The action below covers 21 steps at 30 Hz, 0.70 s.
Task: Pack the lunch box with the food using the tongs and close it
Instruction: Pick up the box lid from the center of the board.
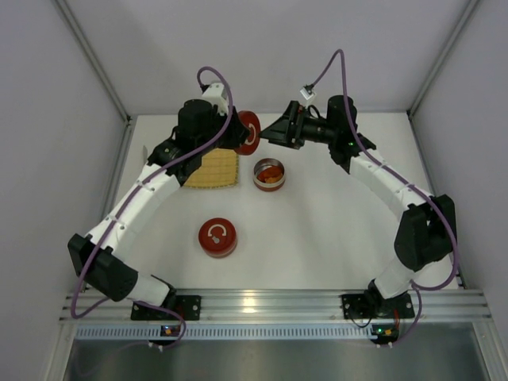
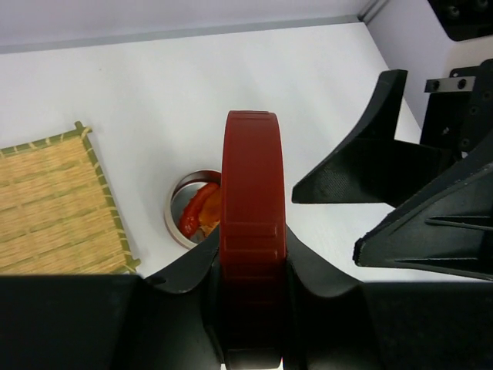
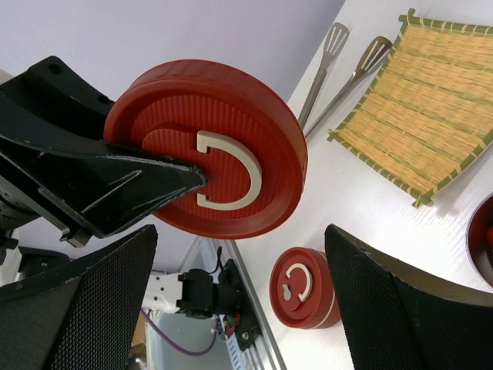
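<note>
A yellow woven mat (image 1: 218, 168) lies flat on the white table (image 1: 317, 238), toward its far left.

Open box (image 2: 171, 211) holds red food (image 2: 197, 213); tongs (image 3: 322, 73) lie flat.

**Your two grippers, face to face**

Your left arm (image 1: 143, 194) reaches forward and inward. Its left gripper (image 1: 240, 136) is clamped across the rim of a red lid (image 2: 253, 200), which it holds on edge. Your right arm (image 1: 389, 182) bends in from the other side. The right gripper (image 1: 271, 133) points at the left one, jaws spread wide, gripping nothing.
</note>
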### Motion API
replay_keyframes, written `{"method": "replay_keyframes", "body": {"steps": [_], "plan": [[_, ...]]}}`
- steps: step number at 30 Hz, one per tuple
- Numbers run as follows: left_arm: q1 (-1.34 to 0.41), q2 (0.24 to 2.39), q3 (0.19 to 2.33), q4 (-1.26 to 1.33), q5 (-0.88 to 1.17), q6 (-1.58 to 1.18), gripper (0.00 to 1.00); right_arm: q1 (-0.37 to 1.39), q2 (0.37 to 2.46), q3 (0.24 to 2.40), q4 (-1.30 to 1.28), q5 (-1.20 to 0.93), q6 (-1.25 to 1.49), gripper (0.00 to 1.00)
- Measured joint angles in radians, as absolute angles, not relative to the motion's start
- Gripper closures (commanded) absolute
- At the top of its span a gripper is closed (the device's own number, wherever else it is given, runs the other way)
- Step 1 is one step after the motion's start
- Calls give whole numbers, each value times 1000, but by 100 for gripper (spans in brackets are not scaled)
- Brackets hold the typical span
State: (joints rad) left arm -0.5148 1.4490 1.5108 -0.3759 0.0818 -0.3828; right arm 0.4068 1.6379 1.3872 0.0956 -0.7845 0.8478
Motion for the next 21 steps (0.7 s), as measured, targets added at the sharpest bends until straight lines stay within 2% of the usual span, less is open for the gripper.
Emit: {"method": "replay_keyframes", "body": {"steps": [4,12,21], "plan": [[-513,1449,1511,-376,54,-369,100,407,1636,1387,92,-777,850,12],[-516,1472,1511,-376,60,-368,100,408,1636,1354,165,-792,947,22],[-520,1482,1511,-375,83,-368,100,421,1650,1346,220,-806,1007,23]]}}
